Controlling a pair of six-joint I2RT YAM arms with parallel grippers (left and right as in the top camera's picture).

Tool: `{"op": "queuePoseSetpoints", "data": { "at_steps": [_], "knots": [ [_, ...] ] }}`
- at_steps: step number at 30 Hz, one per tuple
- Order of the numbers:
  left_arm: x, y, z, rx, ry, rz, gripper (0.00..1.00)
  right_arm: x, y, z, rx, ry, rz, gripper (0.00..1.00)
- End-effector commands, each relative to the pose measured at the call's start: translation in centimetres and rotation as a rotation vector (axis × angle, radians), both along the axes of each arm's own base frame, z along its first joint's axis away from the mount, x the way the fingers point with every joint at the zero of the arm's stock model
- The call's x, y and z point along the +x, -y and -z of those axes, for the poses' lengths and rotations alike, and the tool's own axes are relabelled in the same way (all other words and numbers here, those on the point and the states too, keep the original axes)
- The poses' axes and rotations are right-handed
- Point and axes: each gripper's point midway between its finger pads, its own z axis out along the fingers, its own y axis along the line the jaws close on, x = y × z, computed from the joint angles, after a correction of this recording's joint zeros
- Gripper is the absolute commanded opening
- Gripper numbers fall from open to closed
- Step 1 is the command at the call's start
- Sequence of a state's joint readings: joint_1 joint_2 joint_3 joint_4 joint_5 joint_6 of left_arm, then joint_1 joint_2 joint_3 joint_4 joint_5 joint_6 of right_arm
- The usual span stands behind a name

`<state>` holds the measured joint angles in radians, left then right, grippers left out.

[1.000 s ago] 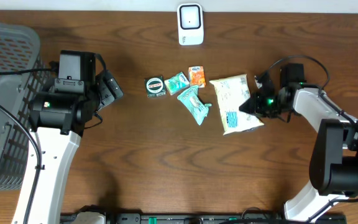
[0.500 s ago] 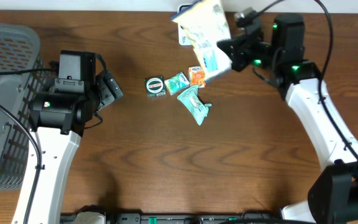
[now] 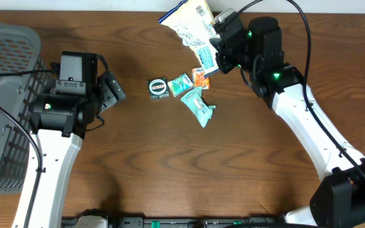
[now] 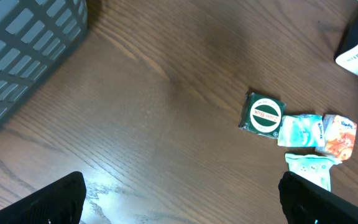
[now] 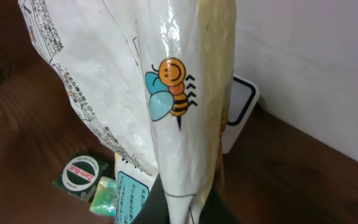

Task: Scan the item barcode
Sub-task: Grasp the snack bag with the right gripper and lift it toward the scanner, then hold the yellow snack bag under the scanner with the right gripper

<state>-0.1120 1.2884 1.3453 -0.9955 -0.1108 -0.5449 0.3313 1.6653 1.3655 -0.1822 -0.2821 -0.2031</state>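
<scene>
The white bee-printed snack bag (image 5: 166, 93) is gripped tight at its lower edge by the right gripper (image 3: 217, 49) and held aloft straight ahead of the fingers. A barcode is seen at the bag's far end, and the white scanner (image 5: 240, 109) is glimpsed just behind it. The left gripper (image 3: 114, 88) is held wide apart with nothing in it. A green round-label packet (image 3: 158, 87), a teal packet (image 3: 180, 83), an orange packet (image 3: 200, 77) and a teal-and-white pouch (image 3: 198, 104) are seen lying ahead of it.
</scene>
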Motion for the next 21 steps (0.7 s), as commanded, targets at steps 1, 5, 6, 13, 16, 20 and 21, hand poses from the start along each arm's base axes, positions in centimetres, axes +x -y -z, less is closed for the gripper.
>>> {"op": "queuePoseSetpoints", "data": {
  "at_steps": [1, 5, 6, 13, 16, 20, 21],
  "knots": [
    [0.1, -0.2, -0.5, 0.009, 0.012, 0.001, 0.98, -0.2, -0.5, -1.3, 0.026, 0.019, -0.021, 0.01],
    [0.1, -0.2, -0.5, 0.009, 0.012, 0.001, 0.98, -0.2, -0.5, -1.3, 0.025, 0.020, -0.021, 0.01],
    [0.1, -0.2, -0.5, 0.009, 0.012, 0.001, 0.98, -0.2, -0.5, -1.3, 0.025, 0.020, -0.020, 0.01],
    [0.1, -0.2, -0.5, 0.009, 0.012, 0.001, 0.98, -0.5, -0.4, -0.7, 0.015, -0.006, -0.019, 0.01],
    [0.1, -0.2, -0.5, 0.009, 0.012, 0.001, 0.98, 0.0, 0.7, -0.2, -0.020, -0.010, 0.043, 0.01],
    [0.1, -0.2, -0.5, 0.009, 0.012, 0.001, 0.98, 1.3, 7.1, 2.0, -0.235, -0.032, 0.368, 0.01],
    [0.1, -0.2, -0.5, 0.009, 0.012, 0.001, 0.98, 1.3, 8.8, 2.6, -0.301, -0.044, 0.449, 0.01]
  ]
}}
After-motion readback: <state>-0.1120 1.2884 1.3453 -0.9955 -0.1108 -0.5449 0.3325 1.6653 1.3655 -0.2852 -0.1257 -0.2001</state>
